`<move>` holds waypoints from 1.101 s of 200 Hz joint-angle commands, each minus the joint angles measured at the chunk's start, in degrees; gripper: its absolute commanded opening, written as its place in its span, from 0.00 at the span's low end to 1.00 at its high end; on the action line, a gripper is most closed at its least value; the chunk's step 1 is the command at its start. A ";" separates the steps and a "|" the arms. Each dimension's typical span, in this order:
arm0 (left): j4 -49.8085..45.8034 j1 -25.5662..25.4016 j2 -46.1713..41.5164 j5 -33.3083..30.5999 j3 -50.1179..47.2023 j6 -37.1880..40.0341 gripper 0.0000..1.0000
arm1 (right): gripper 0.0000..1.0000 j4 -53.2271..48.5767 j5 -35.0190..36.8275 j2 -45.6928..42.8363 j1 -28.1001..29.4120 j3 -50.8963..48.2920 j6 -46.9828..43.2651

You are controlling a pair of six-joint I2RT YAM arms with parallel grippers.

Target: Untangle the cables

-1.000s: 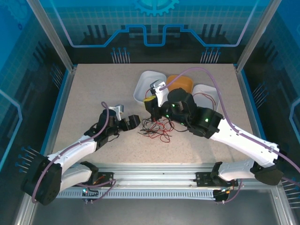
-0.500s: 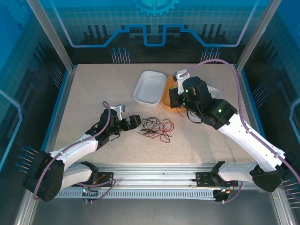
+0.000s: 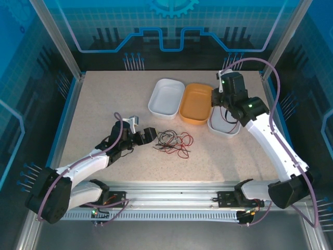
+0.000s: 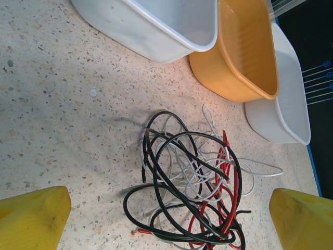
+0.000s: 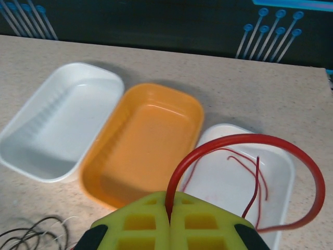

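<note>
Right jaws, pinching a red cable (image 5: 244,137), swung back across the speckled table (image 3: 104,99); left jaws wide.

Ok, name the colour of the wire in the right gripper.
The wire is red, clearest in right wrist view.

A white rectangular plastic tub (image 3: 165,98), an orange rectangular plastic tub (image 3: 195,103) and a second white plastic tub (image 3: 219,128) sit side by side on the speckled beige surface (image 3: 104,99), nearer its far edge and right side.
</note>
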 commanded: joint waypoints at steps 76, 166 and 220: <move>0.70 -0.56 0.36 1.65 1.78 -1.89 0.99 | 0.00 9.64 -6.14 5.55 -9.49 -7.65 -6.18; 0.36 -0.86 -0.93 1.38 0.68 -1.98 0.99 | 0.00 11.95 -3.71 18.72 -10.47 -10.80 -6.29; -1.64 -0.80 -2.71 1.55 1.08 -2.08 0.99 | 0.00 11.37 -5.73 26.66 -12.55 -9.47 -5.18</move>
